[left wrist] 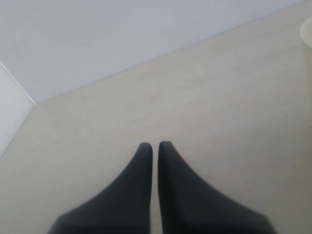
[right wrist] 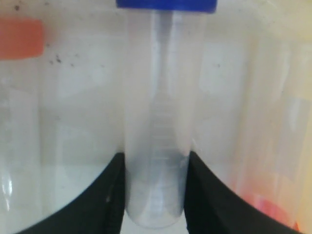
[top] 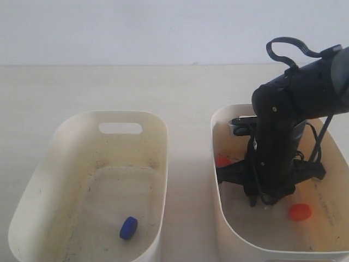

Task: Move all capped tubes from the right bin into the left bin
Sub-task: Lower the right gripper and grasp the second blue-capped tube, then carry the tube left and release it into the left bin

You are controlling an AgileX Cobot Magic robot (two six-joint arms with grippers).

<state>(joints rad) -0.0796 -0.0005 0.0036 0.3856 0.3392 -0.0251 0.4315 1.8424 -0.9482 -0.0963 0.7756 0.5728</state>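
My right gripper (right wrist: 155, 161) is down inside the right bin (top: 216, 136), shut on a clear capped tube (right wrist: 158, 107) with a dark blue cap (right wrist: 165, 5); both fingers press its sides. In the exterior view the arm (top: 275, 147) hides that tube. Two orange-red caps (top: 300, 212) (top: 222, 161) of other tubes show in the right bin. One blue-capped tube (top: 128, 227) lies on the floor of the left bin (top: 65, 128). My left gripper (left wrist: 155, 145) is shut and empty above bare table, out of the exterior view.
The two cream bins stand side by side on a pale table (top: 185, 93), a narrow gap between them. A white wall (top: 136, 27) rises behind. A bin rim (left wrist: 307, 34) shows at the edge of the left wrist view.
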